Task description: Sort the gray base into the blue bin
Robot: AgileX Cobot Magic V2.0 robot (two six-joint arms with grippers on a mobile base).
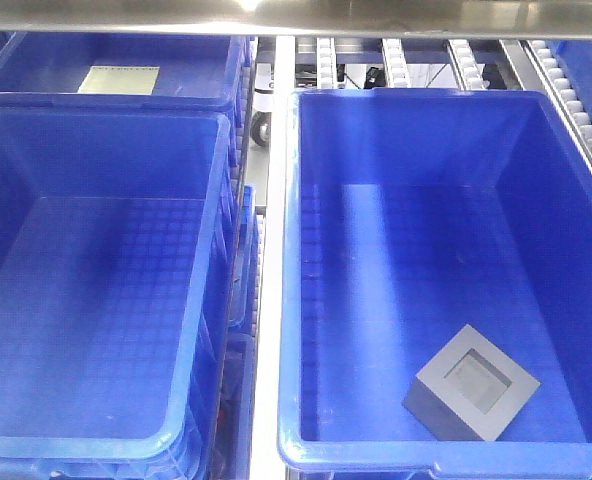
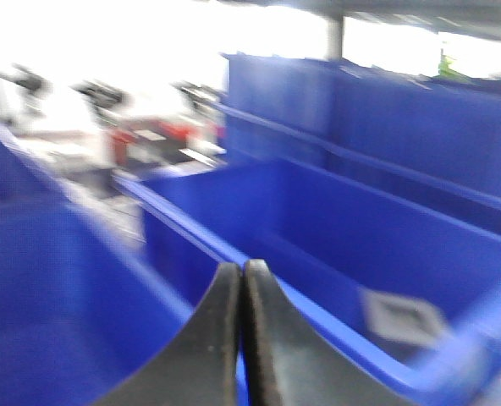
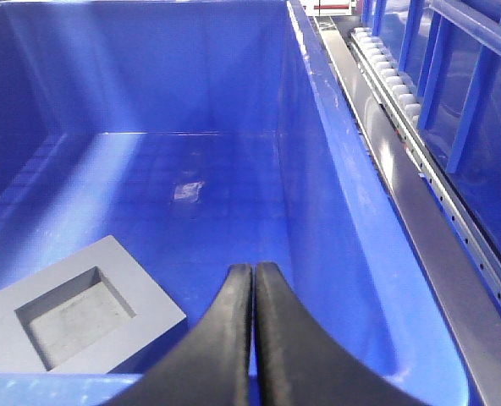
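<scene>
The gray base (image 1: 472, 397) lies flat on the floor of the blue bin (image 1: 291, 300) on the right side, near the bin's front right corner, with its square window facing up and nothing touching it. The left gripper (image 2: 241, 279) has its two black fingers pressed tight together with nothing between them, and its view is blurry; the right gripper (image 3: 252, 275) is also squeezed closed and holds nothing, held nearly level in front of the same bin with the gray base ahead of it to the left. Another blue crate (image 1: 96, 300) stands next to the bin.
</scene>
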